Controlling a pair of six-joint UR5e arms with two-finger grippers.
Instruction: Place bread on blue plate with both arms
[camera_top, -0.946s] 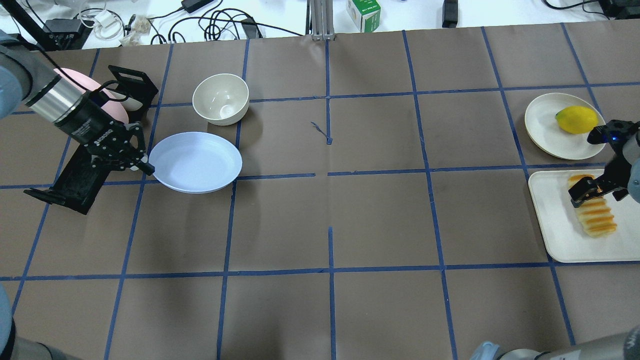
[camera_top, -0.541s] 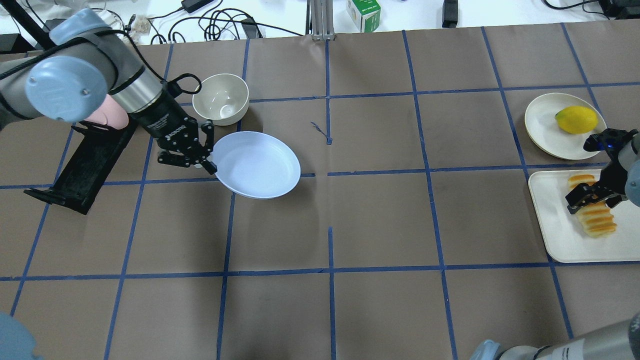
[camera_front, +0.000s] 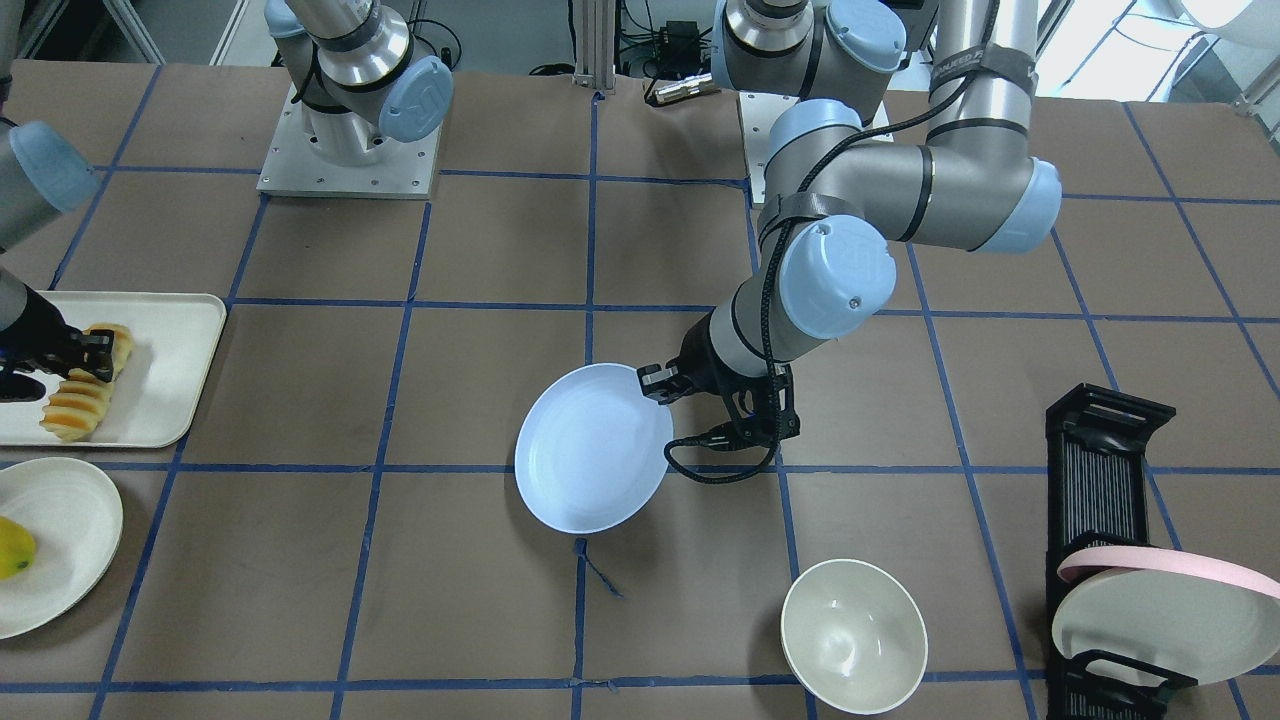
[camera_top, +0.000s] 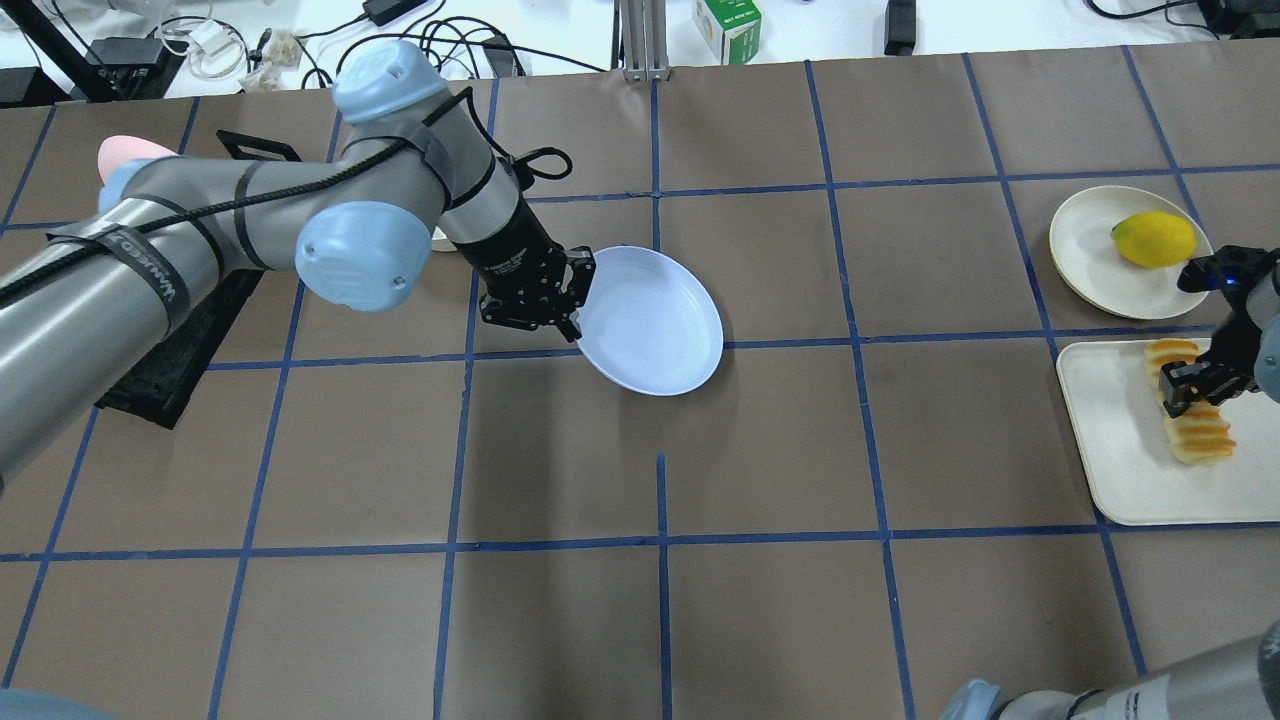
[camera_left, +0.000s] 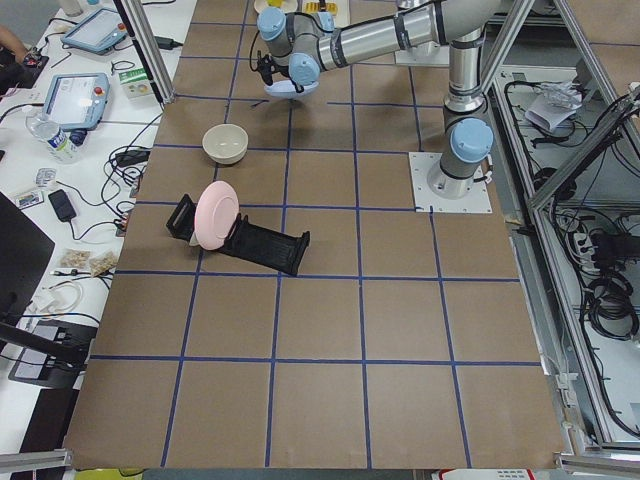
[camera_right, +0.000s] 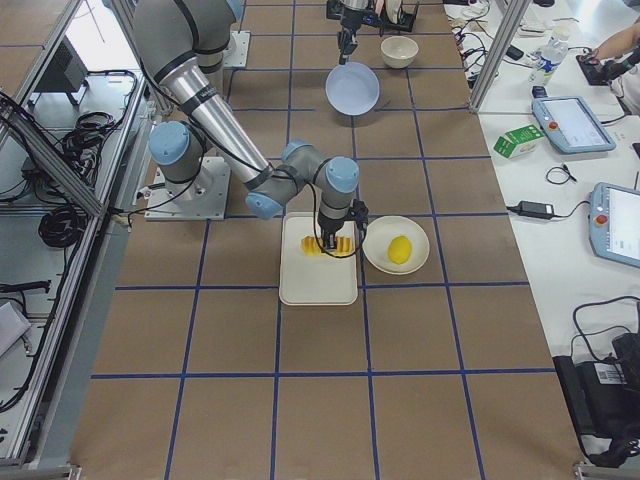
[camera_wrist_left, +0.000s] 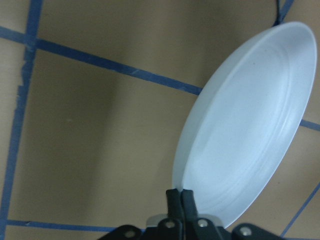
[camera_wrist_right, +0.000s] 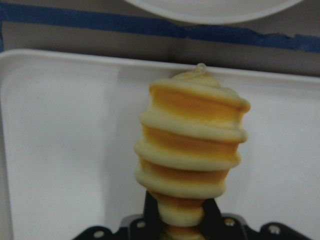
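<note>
My left gripper (camera_top: 572, 312) is shut on the near-left rim of the pale blue plate (camera_top: 655, 320) and holds it tilted, just above the table's middle. The plate also shows in the front view (camera_front: 592, 462) and in the left wrist view (camera_wrist_left: 247, 130), empty. The bread (camera_top: 1198, 435), a ridged yellow-orange loaf, is over the white tray (camera_top: 1120, 470) at the far right. My right gripper (camera_top: 1192, 385) is closing on the bread's middle. In the right wrist view the bread (camera_wrist_right: 192, 150) stands out from between the fingers (camera_wrist_right: 150, 207), its far end near the tray's rim.
A cream bowl (camera_front: 853, 635) stands behind the left arm. A black rack (camera_front: 1100, 470) holds a pink-rimmed white plate (camera_front: 1160, 610) at the far left. A yellow-green fruit (camera_top: 1153, 240) lies on a cream plate (camera_top: 1085, 250) just beyond the tray.
My left arm has carried the blue plate to the right, from beside the rack past the bowl to the table's middle. The right gripper has stayed at the bread, which shifted slightly.
</note>
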